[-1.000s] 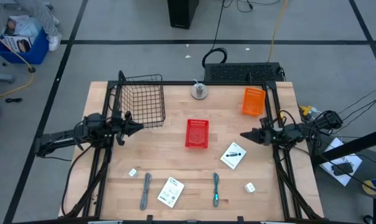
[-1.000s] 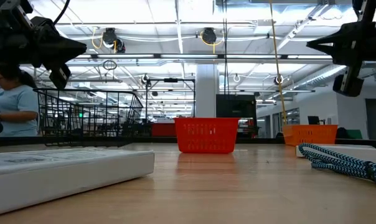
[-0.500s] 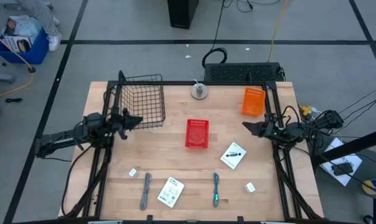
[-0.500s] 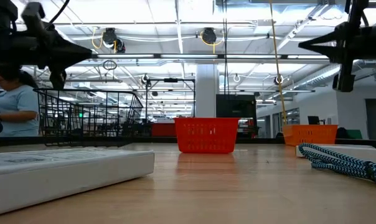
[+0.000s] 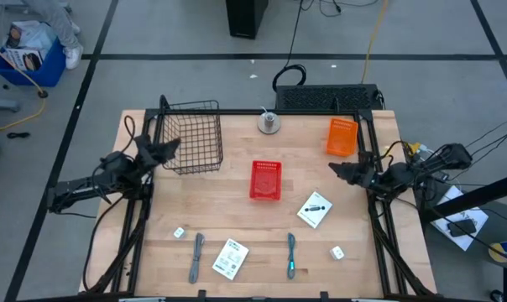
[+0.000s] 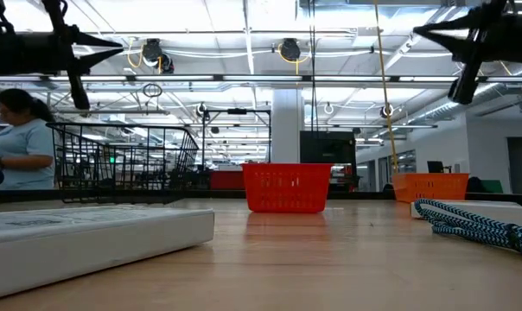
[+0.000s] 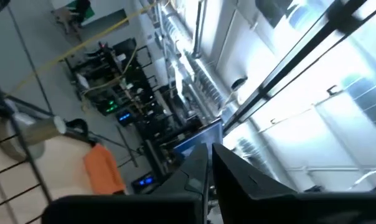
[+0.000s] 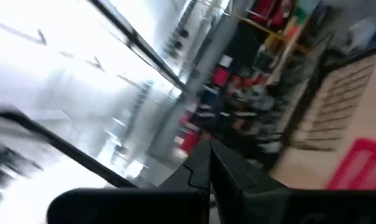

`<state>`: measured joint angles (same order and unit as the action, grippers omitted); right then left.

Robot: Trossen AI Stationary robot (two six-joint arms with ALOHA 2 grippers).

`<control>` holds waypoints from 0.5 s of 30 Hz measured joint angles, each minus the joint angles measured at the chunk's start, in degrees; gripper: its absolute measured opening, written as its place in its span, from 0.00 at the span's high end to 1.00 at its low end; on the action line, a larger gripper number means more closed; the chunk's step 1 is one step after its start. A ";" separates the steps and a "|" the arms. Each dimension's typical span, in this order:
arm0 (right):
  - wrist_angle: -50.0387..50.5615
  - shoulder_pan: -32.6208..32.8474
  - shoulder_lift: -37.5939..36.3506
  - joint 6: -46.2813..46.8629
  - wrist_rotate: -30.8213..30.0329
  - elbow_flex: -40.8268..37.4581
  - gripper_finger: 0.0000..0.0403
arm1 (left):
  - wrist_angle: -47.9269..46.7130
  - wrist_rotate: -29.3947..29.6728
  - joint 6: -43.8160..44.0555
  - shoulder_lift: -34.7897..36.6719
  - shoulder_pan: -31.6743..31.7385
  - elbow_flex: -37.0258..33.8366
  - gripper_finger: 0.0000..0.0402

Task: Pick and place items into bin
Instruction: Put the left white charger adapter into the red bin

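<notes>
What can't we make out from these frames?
- Print on the two white packets: too small in the high view.
- Inside of the red bin: hidden by its own wall in the low view.
- Small white blocks: too tiny for detail in the high view.
- Right wrist view: table mostly out of frame, blurred.

Five small items lie flat along the desk's near edge: two tiny white blocks, two slim grey-teal sticks, and one printed white packet between the sticks. A second packet sits farther in, toward the right edge.
</notes>
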<state>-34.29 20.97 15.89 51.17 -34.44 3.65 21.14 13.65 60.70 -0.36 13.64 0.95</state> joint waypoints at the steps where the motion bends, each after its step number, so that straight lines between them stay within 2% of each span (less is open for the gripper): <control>1: 1.71 0.00 1.31 -1.72 -0.01 0.30 1.00 | 0.37 -0.02 1.55 -0.01 0.00 0.00 0.94; 3: 4.25 0.00 3.48 -3.80 -1.00 0.72 1.00 | 1.63 0.25 3.70 -0.02 0.02 -0.02 0.94; 6: 5.71 -0.01 5.74 -3.36 -5.62 0.35 1.00 | 3.31 1.58 5.88 -0.02 0.31 -0.02 0.94; 11: 6.88 -0.02 7.82 -0.41 -9.16 -0.25 1.00 | 5.94 -9.88 9.40 -0.75 -1.87 3.79 0.94; 15: 8.46 -0.02 9.14 -0.27 -9.23 -0.28 1.00 | 5.56 -11.34 9.63 -4.34 -5.48 11.11 0.94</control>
<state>-25.83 20.95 25.03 50.90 -43.67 3.38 26.70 2.30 70.33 -4.70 8.16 12.06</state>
